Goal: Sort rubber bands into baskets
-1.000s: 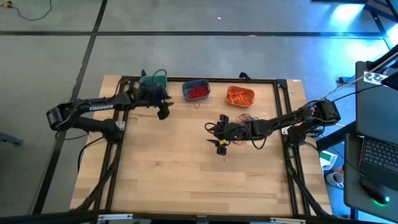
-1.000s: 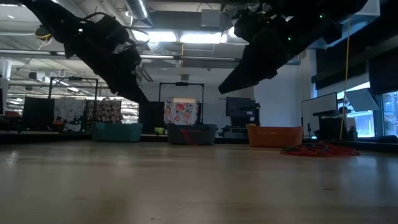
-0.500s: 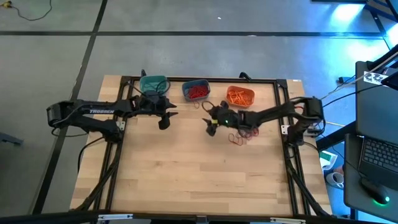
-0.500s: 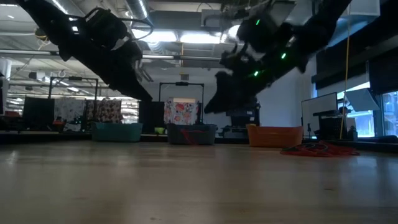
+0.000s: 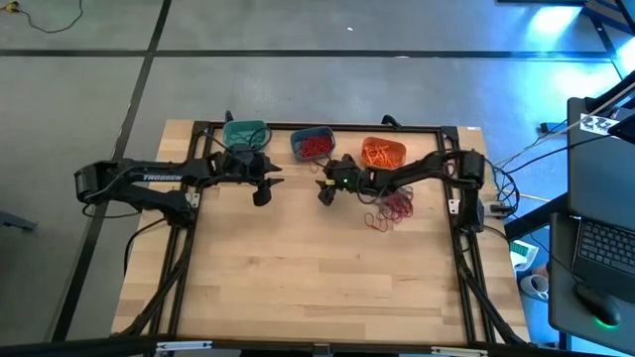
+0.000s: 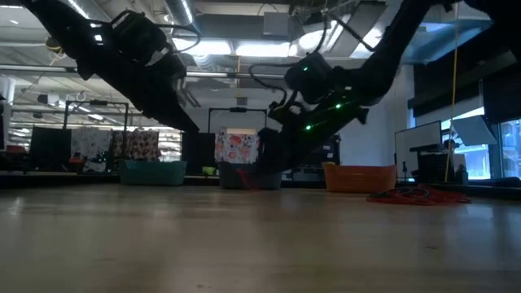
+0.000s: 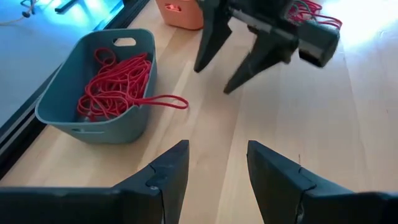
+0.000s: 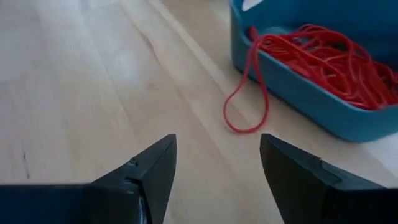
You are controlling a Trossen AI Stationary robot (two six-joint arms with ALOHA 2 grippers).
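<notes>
In the high view, three baskets were seen in a row along the far edge of the bench (image 5: 298, 288): a teal basket (image 5: 244, 133), a slate blue basket (image 5: 313, 144) filled with red rubber bands (image 5: 316, 147), and an orange basket (image 5: 383, 153) filled with orange rubber bands (image 5: 379, 154). A loose pile of red bands (image 5: 390, 208) was spread on the bench just in front of the orange basket. The left end effector (image 5: 261, 184) was held just in front of the teal basket, and the right end effector (image 5: 325, 188) was placed just in front of the slate blue basket; both were empty.

In the low view, both arms were seen raised above the bench, with the three baskets close behind them.

In the left wrist view, the left end effector (image 7: 216, 180) was shown part open and empty, with the slate blue basket (image 7: 99, 93) ahead and one red loop (image 7: 163, 101) draped over its rim onto the wood.

In the right wrist view, the right end effector (image 8: 217, 180) was shown part open and empty, and the draped loop (image 8: 247, 93) was seen lying just ahead of its fingers.
</notes>
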